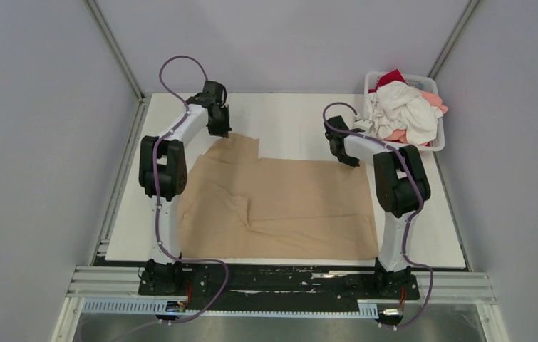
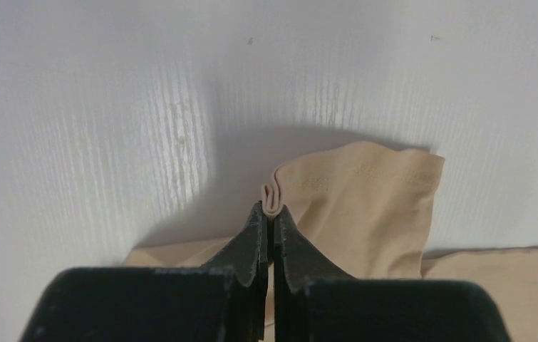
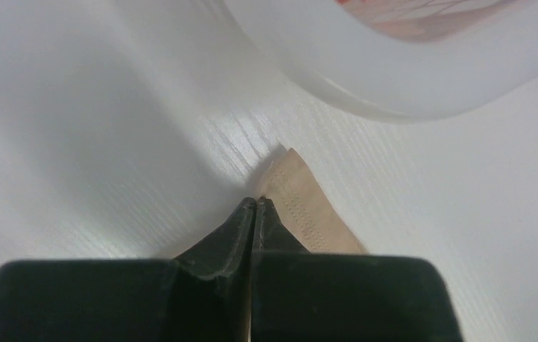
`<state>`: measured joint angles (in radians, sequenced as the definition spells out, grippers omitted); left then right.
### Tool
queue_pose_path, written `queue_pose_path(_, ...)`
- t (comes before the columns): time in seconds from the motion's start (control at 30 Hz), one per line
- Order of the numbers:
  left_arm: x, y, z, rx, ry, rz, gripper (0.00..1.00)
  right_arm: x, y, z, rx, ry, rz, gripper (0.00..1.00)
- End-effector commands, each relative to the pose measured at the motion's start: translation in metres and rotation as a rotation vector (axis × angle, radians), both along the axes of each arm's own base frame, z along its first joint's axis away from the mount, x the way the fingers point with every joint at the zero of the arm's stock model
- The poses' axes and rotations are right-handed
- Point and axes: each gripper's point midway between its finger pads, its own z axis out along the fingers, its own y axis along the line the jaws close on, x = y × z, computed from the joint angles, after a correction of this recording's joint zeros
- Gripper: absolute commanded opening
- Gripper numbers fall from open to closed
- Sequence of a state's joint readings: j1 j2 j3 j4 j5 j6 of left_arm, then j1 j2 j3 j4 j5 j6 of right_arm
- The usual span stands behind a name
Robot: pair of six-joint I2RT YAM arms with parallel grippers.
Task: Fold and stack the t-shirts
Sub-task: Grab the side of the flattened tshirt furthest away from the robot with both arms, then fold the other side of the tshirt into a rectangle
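White table [image 1: 287, 121] under large tan-beige cloth t-shirt [image 1: 301, 199].
We pinch its far corners, left jaws and right jaws; long axis lies between.

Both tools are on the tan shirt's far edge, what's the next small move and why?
Probably lift both tools slightly together. The left tool is shut on a pinch of the tan t-shirt, the right tool is shut at its far corner, and the shirt lies flat.

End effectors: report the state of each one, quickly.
Left end effector: closed, pinching a bunched fold of the tan t-shirt.
Right end effector: closed on the hemmed corner of the tan t-shirt.
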<state>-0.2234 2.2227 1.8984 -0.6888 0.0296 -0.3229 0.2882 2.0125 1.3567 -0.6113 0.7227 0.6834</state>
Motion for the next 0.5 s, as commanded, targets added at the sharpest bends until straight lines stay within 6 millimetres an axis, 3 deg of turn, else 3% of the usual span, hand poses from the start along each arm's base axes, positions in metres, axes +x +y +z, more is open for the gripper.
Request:
queue_pose_path(0.0,-0.007,-0.007,0.051,-0.048,-0.121,-0.042,0.0,0.009,0.007,0.028,0.053,-0.078,0.015,0.0)
queue_pose_path(0.17,-0.03,-0.014,0.068,-0.1,-0.176,-0.071,0.0,-0.01,0.018,0.045,0.105,-0.114,0.094,0.0)
queue_pose_path(0.4,-0.093,-0.01,0.075,-0.117,-0.198,-0.027,0.0,-0.056,0.023,0.06,0.126,-0.137,0.163,0.0)
queue_pose_path(0.43,-0.1,-0.011,0.086,-0.118,-0.228,-0.023,0.0,-0.062,0.024,0.062,0.129,-0.141,0.174,0.0)
queue_pose_path(0.47,-0.113,-0.008,0.073,-0.114,-0.198,-0.008,0.0,-0.068,0.025,0.064,0.131,-0.144,0.184,0.0)
